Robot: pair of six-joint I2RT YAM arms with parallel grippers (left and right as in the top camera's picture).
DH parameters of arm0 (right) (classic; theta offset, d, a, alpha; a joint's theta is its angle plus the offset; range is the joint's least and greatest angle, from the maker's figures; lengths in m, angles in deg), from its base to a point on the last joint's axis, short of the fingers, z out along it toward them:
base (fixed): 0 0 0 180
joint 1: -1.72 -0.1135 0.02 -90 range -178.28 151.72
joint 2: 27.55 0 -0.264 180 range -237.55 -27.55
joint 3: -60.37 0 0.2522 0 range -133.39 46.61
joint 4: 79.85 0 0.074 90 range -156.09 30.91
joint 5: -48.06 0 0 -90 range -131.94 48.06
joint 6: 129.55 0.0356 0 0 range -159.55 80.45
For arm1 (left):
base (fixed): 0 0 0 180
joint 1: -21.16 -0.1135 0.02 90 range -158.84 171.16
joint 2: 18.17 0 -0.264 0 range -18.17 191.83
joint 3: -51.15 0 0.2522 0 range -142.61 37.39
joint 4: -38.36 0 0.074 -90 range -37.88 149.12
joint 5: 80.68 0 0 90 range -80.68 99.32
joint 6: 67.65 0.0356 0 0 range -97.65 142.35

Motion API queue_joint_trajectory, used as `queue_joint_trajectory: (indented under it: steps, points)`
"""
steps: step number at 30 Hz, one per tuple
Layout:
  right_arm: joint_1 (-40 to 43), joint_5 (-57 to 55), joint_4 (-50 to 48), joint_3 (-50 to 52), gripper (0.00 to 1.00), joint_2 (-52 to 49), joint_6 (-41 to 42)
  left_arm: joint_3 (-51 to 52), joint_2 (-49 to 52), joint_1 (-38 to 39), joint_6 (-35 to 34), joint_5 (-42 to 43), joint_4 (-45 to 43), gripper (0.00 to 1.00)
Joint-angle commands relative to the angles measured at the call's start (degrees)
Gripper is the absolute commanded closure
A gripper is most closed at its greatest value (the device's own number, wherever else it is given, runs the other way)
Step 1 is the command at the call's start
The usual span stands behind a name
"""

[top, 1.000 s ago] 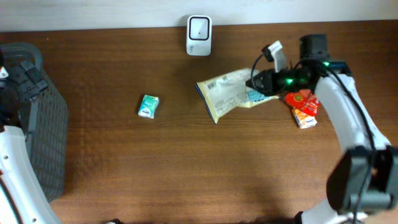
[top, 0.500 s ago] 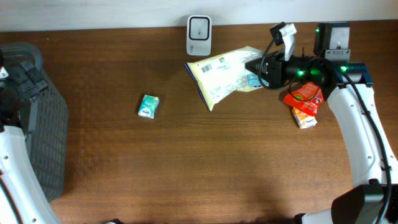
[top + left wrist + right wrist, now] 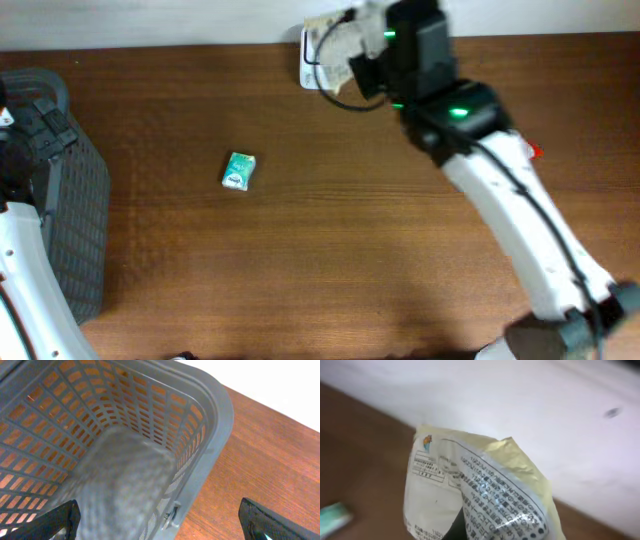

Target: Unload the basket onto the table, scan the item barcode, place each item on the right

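Observation:
A pale yellow snack packet [image 3: 328, 42] with printed text hangs at the table's back edge, over the white scanner [image 3: 311, 74], which it partly covers. My right gripper [image 3: 362, 42] is shut on the packet [image 3: 485, 492]. In the right wrist view the packet fills the lower frame and hides most of the fingers, and I cannot make out a barcode among the print. Far to the left, my left gripper [image 3: 160, 522] hangs open and holds nothing, with one finger over the grey basket [image 3: 215, 420] and the other over the table.
The grey basket [image 3: 70, 200] stands at the table's left edge. A small green packet [image 3: 238, 170] lies left of centre. A bit of a red item [image 3: 534, 152] shows beside the right arm. The white wall runs behind the scanner.
The right arm has swung left and back, carrying the yellow packet from the right side of the table to over the scanner. The left arm has not moved.

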Motion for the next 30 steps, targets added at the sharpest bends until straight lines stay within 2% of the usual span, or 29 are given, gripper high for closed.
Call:
queue_joint_trajectory:
  steps: [1, 5, 12, 20, 26, 30]
  points:
    - [-2.64, -20.13, -6.05, -0.31, 0.96, -7.74, -17.97, -0.13, 0.28, -0.22, -0.52, -0.22, -0.02, 0.01]
    - [-3.19, -26.49, -19.67, -0.31, 0.96, -15.91, -33.51, -0.15, 0.28, -0.22, -0.52, -0.22, -0.02, 0.01]
    - [-3.19, -25.09, -36.76, -0.28, 0.96, -24.96, -52.26, -0.15, 0.28, -0.22, -0.52, -0.22, -0.04, 0.01]
    - [-4.00, -24.59, -48.48, -0.28, 0.96, -32.94, -63.98, -0.15, 0.28, -0.22, -0.52, -0.22, -0.02, 0.01]
    - [-4.42, -24.79, -58.01, -0.28, 0.96, -36.59, -69.83, -0.15, 0.28, -0.22, -0.52, -0.22, -0.04, 0.01]
    - [-4.42, -24.74, -58.51, -0.28, 0.96, -36.96, -71.47, -0.15, 0.28, -0.22, -0.52, -0.22, -0.02, 0.01]
